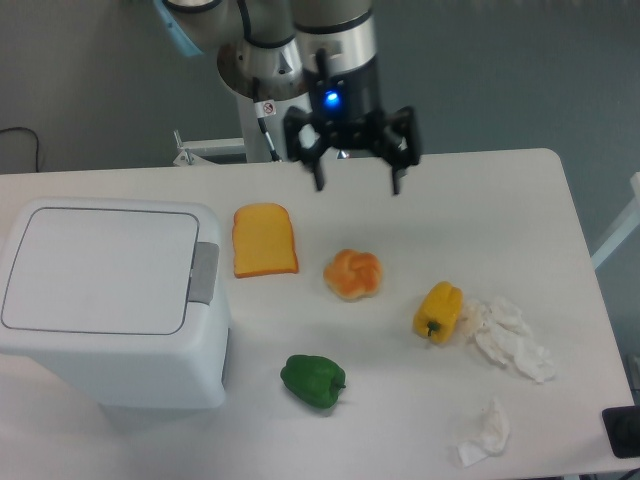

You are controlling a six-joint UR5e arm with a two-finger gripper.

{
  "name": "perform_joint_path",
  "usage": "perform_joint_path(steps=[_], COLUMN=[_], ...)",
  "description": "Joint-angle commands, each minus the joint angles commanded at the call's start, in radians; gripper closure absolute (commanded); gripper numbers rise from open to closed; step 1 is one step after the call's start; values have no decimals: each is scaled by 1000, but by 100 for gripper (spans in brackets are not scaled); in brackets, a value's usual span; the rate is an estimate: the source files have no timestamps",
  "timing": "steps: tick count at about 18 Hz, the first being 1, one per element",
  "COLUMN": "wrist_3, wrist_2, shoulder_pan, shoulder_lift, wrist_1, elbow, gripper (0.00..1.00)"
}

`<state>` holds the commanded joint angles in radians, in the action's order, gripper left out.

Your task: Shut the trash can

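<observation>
Now, trash can (105, 300) lid flat at table's left edge, fingers (318, 172) spread, holding nothing.

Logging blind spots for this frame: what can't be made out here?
- Trash can: its inside is hidden by the flat lid; its left side is cut by the frame edge.
- Latch: too small to tell if it has caught.
- Black object at the lower right: cut off by the edge, so it cannot be identified.
- Arm above the open gripper: cropped by the top edge.
</observation>
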<state>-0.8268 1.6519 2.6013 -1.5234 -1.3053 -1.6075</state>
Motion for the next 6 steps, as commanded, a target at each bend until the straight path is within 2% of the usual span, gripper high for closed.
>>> perform_joint_path(steps=[3, 6], wrist_3=[-28, -135], wrist_2=[19, 19], shoulder_pan=[84, 186], shoulder_lift=[34, 55], wrist_1=[-44, -72], elbow=[-20, -31], gripper=[0, 0])
